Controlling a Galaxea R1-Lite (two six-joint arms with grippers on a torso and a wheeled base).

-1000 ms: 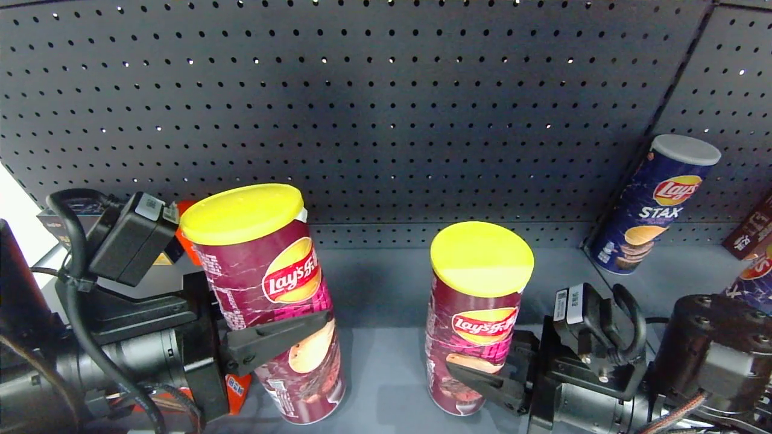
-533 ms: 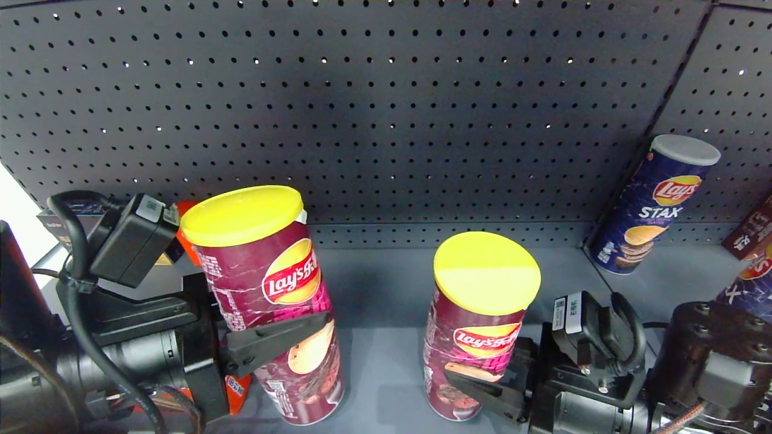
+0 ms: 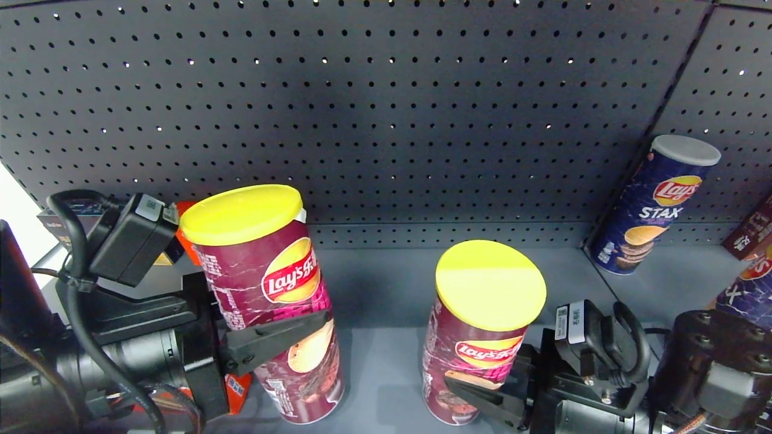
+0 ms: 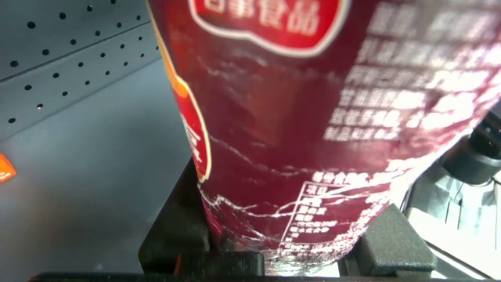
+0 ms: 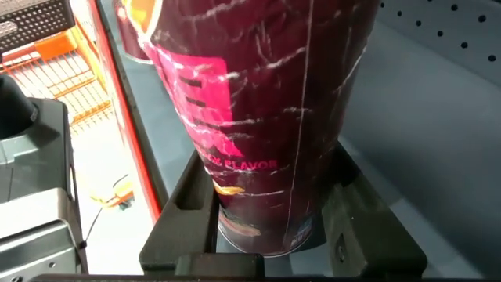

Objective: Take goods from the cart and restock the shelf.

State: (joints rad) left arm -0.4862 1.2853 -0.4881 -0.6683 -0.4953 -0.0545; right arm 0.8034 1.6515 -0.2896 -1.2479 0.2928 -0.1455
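1. Left fingers [image 3: 271,340] were clenched on the left maroon tube [image 3: 265,283], a tall cardboard crisp cylinder with a yellow plastic lid. It sat over the left part of the grey metal shelf [image 3: 386,295], in front of the dark perforated back panel [image 3: 386,120]. No shift on that side over the last second.
2. Right fingers [image 3: 482,401] were grasping the right maroon tube [image 3: 476,355], same type, low on its body. It was at mid-shelf, near the front edge.
3. Change: the right maroon tube and its arm slid steadily lower in the head view, probably back toward the robot or down.
4. In the right wrist view the tube's base sat close over the shelf board. I could not tell whether it touched.
5. My read: the right placement was being trimmed, not finished. Neither tube was released, so nothing new was stocked yet.
6. A blue crisp tube with a grey lid [image 3: 654,208] stood well apart at the right, against the panel. Clash looked unlikely.
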